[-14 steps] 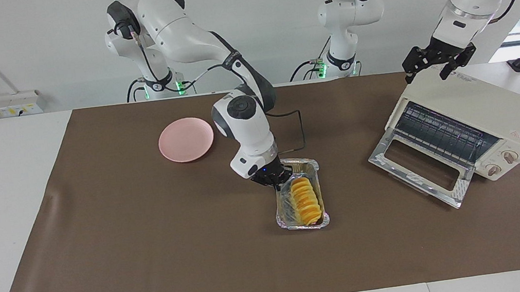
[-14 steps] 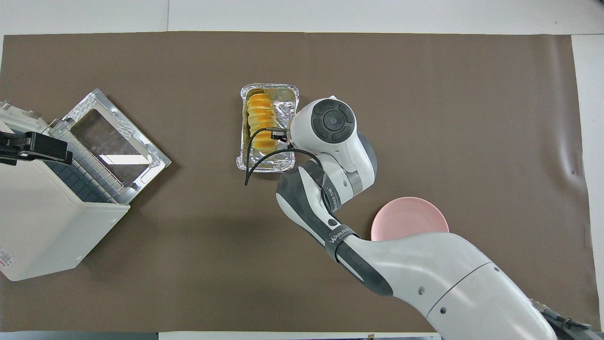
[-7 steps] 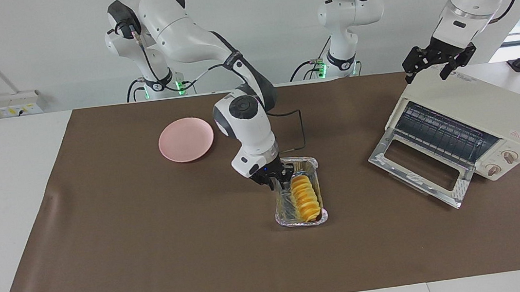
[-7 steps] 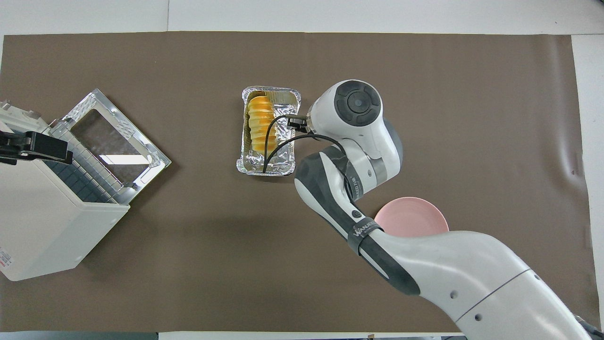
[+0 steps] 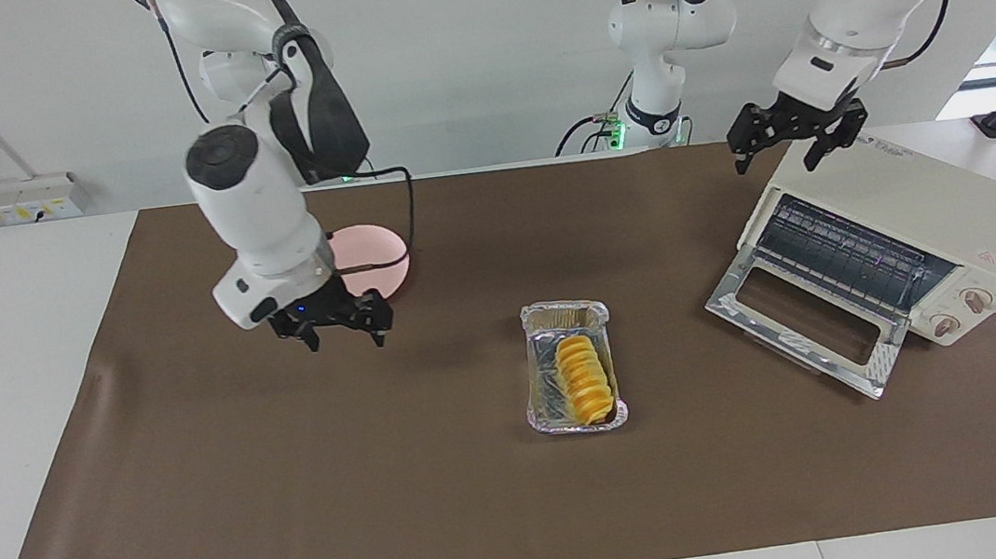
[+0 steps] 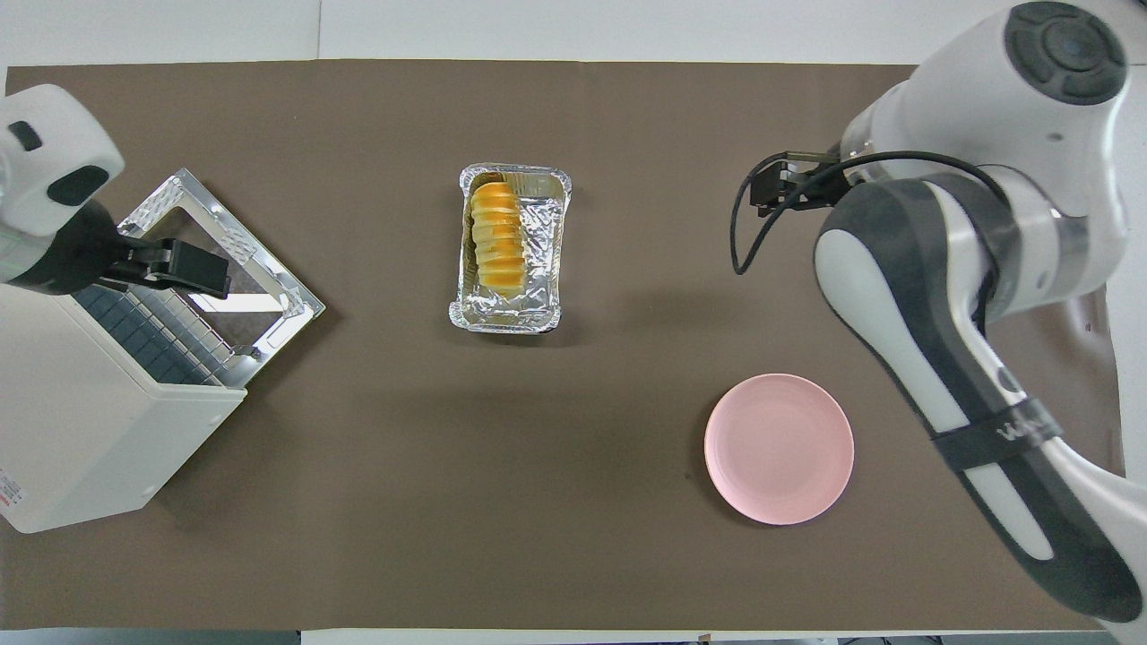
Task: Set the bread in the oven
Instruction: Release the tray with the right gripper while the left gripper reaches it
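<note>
The bread [image 5: 586,380] lies in the foil tray [image 5: 564,316] near the middle of the desk [image 5: 12,297], its ridged slices running lengthwise along the side of the tray toward the left arm's end. No gripper touches it. The right gripper [image 5: 332,324] hangs empty in the air with its fingers spread apart, over the brown mat [image 5: 297,490] farther from the robots than the pink plate [image 5: 372,247], well apart from the tray toward the right arm's end of the desk. In the overhead view the right gripper [image 6: 789,186] shows as a dark block with a black cable [image 6: 739,224] looping from it.

The oven [image 5: 914,223] stands at the left arm's end of the desk, turned at an angle, its glass door [image 5: 803,320] dropped down flat onto the mat and the wire rack [image 5: 842,254] showing inside. Its two knobs [image 5: 961,311] sit at the corner farthest from the robots. The left gripper [image 5: 786,134] hovers with its fingers open high above the oven's open mouth and lowered door, holding nothing. In the overhead view the left gripper [image 6: 175,267] sits over the oven's open mouth.

Between the tray and the open oven door lies only bare mat. The plate sits nearer to the robots than the tray.
</note>
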`<state>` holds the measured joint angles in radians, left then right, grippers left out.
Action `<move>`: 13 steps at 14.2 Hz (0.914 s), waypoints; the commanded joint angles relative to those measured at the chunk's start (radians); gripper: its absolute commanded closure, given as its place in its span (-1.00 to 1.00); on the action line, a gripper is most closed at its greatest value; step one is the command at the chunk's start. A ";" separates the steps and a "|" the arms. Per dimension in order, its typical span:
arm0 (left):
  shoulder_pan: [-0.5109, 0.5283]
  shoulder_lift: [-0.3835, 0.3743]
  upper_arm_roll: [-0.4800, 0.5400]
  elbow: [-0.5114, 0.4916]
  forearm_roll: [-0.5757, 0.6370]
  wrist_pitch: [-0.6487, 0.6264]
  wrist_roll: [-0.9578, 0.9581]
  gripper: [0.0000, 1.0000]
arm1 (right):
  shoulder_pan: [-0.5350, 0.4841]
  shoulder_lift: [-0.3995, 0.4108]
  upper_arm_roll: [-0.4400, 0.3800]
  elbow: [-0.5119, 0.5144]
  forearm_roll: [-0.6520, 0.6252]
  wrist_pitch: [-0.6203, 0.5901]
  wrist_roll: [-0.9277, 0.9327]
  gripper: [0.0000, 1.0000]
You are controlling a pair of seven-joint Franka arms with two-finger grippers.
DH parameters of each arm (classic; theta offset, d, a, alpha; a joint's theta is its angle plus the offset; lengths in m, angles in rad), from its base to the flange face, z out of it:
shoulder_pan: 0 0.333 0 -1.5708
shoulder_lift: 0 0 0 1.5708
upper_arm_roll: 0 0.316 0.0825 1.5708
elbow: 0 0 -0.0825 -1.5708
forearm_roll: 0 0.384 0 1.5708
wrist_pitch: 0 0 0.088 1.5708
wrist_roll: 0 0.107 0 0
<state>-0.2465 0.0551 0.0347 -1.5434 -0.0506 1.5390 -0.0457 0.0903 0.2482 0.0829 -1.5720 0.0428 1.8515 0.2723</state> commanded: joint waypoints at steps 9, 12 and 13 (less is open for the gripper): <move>-0.313 0.540 0.059 0.485 -0.103 0.094 -0.382 -1.00 | -0.147 -0.202 0.017 -0.023 -0.073 -0.253 -0.176 -1.00; -0.379 0.604 0.059 0.471 -0.098 0.173 -0.436 -1.00 | -0.164 -0.201 0.017 -0.022 -0.075 -0.270 -0.189 -1.00; -0.384 0.621 0.059 0.470 -0.092 0.196 -0.438 -1.00 | -0.173 -0.204 0.017 -0.023 -0.075 -0.281 -0.208 -1.00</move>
<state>-0.6060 0.6251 0.0697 -1.0831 -0.1388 1.6844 -0.4671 -0.0522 0.0526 0.0834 -1.5859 -0.0197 1.5908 0.1068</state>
